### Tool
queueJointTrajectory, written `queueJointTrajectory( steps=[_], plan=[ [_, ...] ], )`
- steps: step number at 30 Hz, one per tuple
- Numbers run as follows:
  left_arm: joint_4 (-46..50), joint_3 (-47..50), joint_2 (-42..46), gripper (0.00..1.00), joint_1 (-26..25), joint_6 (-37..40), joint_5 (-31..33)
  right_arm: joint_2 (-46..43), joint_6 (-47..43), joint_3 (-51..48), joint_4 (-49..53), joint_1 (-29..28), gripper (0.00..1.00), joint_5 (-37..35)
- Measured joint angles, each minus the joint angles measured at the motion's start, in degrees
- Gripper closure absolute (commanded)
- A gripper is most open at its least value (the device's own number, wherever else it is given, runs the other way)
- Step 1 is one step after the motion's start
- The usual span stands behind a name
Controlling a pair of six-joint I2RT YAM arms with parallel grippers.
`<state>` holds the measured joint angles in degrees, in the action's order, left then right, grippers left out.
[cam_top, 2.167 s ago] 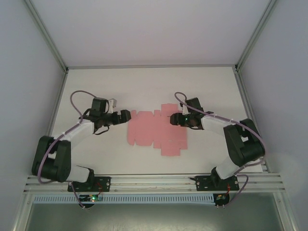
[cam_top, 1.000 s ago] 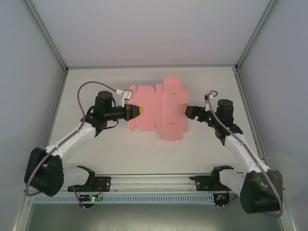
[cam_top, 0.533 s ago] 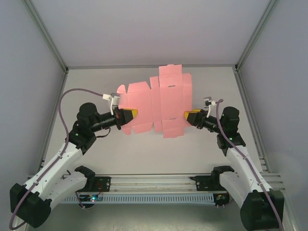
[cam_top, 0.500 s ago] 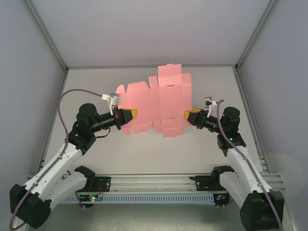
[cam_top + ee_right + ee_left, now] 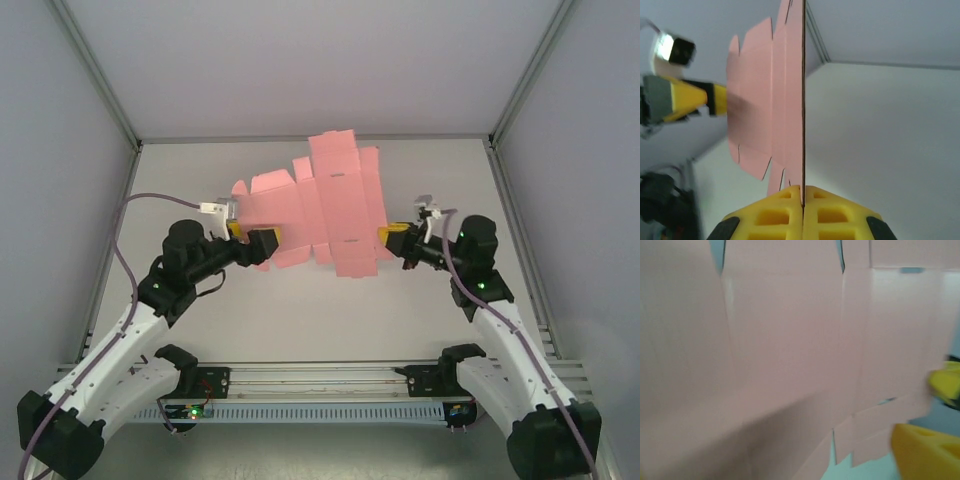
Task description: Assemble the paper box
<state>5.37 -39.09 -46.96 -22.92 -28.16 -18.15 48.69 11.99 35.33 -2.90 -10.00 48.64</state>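
Observation:
The paper box is a flat pink die-cut sheet with flaps, held in the air above the white table. My right gripper is shut on the sheet's right edge; in the right wrist view its yellow pads pinch the edge-on card. My left gripper is at the sheet's left edge with its jaws spread open. The left wrist view is close on the pink card, with one yellow finger at the lower right.
The white table lies below, with grey enclosure walls on three sides and metal corner posts. An aluminium rail carrying both arm bases runs along the near edge.
The sheet has tilted anticlockwise and drifted a little left. My left jaws have opened off its left edge. My right jaws have closed fully on the right edge.

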Motion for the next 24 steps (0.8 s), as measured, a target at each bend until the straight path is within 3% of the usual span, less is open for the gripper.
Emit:
queueJointTrajectory(
  steps=[6,12,15,18,24],
  plan=[
    [17.5,-12.4,0.0,0.00,0.0,3.3,19.4,14.0,-25.8,19.8,28.1,-9.7,1.00,-9.0],
    [21.1,-20.8,-5.7,0.00,0.2,3.0,27.7,32.1,-47.1,35.0,47.5,-12.3,1.00,-15.3],
    [21.2,-23.9,-12.0,0.00,2.0,3.1,27.1,37.1,-56.7,38.8,53.3,-12.3,1.00,-16.8],
    [21.1,-26.2,-19.9,0.00,5.2,3.3,22.5,41.3,-66.7,44.9,60.3,-12.3,1.00,-17.4],
    [20.6,-29.1,-30.4,0.00,7.3,5.1,13.7,45.6,-76.0,55.1,66.5,-12.3,1.00,-17.8]
  ],
)
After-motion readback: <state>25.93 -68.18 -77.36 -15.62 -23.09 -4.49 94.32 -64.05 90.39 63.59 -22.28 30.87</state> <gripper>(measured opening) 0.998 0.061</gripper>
